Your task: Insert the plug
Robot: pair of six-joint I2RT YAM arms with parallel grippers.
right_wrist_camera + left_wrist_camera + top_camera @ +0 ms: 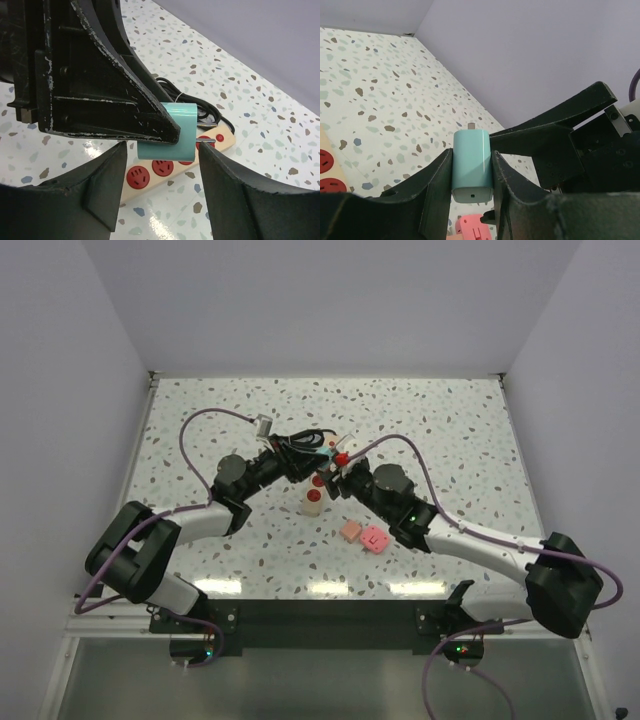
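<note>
Speckled bench (450,420) has open room all round; both arms meet over its middle. The left gripper (318,452) pinches the teal plug (331,452), the right gripper (341,466) is just beside it, and the power strip (315,496) lies below both.

From the left wrist, the plug (472,165) sits clamped between the tips, its long axis running forward along the fingers, prong end ahead.

From the right wrist, that gripper's fingers (100,190) stand spread either side of the plug (177,130) without touching it. Its prongs (206,141) point sideways, not down at the sockets (136,176) beneath, so I judge a turn is needed.
</note>
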